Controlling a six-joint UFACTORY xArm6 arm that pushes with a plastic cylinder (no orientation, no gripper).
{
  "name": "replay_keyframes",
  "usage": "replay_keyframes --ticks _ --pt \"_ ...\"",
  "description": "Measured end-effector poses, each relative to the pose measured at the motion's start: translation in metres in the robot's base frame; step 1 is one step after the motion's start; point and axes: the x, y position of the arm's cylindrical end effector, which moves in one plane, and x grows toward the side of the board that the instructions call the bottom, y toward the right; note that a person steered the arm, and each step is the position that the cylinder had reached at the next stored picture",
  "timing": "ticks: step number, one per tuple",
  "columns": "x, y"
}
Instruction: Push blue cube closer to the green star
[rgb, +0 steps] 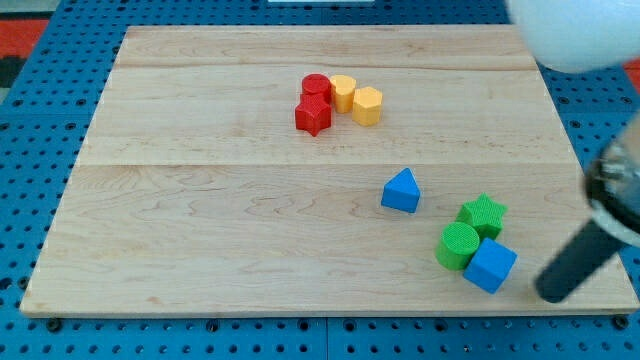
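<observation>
The blue cube sits near the board's lower right, touching the green cylinder on its left. The green star lies just above the cube, touching or nearly touching it. My tip is the lower end of the dark rod that comes in from the view's right. It rests on the board to the right of the blue cube and slightly below it, with a small gap between them.
A blue triangular block lies up and left of the green pair. A red cylinder, a red star and two yellow blocks cluster near the top centre. The wooden board's right edge is close to the tip.
</observation>
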Motion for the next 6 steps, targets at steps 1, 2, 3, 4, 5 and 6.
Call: replay_keyframes --ticks 1,2,3,4,5,6 --pt "-0.01 -0.042" --pt "-0.02 -0.05" --pt "-0.02 -0.044" --pt "0.003 -0.064" --pt "0.003 -0.105" --pt "-0.009 -0.126"
